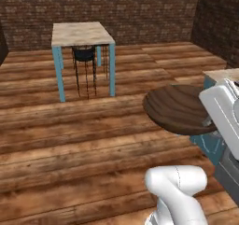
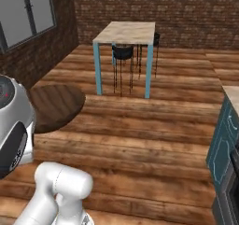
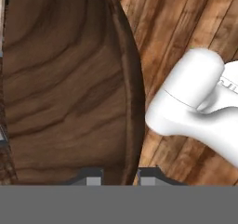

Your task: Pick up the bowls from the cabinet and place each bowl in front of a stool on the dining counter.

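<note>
The wide dark brown wood-grained bowl hangs in the air over the floor, at the end of my white hand. In the right base view the same bowl juts out beside the hand. My gripper is shut on the bowl's rim, one fingertip on each side of it. The dining counter stands far ahead, a beige marble top on teal legs, also seen as the dining counter. A black stool is tucked under it, and the stool shows there too.
Wooden plank floor stretches between me and the counter. A teal cabinet unit with a marble top stands at the right. Brick walls close the room behind, with a window at the left.
</note>
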Tool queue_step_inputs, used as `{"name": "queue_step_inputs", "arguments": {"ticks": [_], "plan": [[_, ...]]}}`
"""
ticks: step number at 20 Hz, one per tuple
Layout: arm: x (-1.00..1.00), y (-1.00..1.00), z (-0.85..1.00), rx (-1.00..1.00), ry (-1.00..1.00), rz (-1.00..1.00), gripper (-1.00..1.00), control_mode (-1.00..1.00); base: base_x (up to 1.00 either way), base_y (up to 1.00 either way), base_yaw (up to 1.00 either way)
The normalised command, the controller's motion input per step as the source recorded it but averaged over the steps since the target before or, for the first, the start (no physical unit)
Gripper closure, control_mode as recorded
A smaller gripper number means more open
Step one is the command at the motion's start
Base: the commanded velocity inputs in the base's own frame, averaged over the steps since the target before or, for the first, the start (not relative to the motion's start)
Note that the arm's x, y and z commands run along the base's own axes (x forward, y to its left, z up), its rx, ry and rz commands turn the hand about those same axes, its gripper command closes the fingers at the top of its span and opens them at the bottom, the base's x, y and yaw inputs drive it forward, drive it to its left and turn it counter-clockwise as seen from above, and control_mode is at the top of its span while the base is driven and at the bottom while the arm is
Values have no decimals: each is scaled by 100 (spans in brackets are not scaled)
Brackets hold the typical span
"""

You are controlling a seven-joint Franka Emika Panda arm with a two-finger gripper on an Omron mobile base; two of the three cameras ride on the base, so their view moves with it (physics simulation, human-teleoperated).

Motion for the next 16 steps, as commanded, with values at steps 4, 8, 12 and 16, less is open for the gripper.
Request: {"name": "queue_step_inputs", "arguments": {"ticks": [4, 8, 12, 16], "plan": [[0, 0, 0, 0, 0, 0, 100, 100, 100, 30, 1], [0, 0, 0, 0, 0, 0, 100, 100, 100, 27, -1], [0, 0, 0, 0, 0, 0, 100, 100, 100, 36, 0], [0, 0, 0, 0, 0, 0, 100, 100, 100, 36, 0]]}}
